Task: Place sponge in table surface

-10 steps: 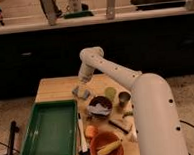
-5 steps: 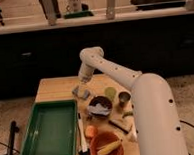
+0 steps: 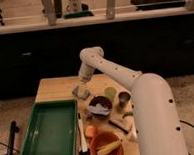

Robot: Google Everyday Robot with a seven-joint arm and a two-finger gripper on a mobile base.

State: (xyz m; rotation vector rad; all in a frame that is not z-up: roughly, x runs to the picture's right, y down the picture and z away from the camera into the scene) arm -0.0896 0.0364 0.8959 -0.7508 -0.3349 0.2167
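We found the gripper (image 3: 82, 86) lowered over the far middle of the table surface (image 3: 53, 88), at the end of the white arm (image 3: 115, 73) that reached down from the near right. Its open blue-grey fingers hung a little above the wood, just beyond the green tray (image 3: 48, 130) and beside the dark bowl (image 3: 99, 106).

The jaws were spread, not pressed together or pinching the sponge.

We could not tell how near the task was to its end. The open fingers hovered over bare tabletop, clear of the tray, the bowl, the green cup (image 3: 110, 92) and the metal cup (image 3: 124, 98), but we saw no carry or lowering. The orange bowl (image 3: 105, 144) at the near edge played no part.
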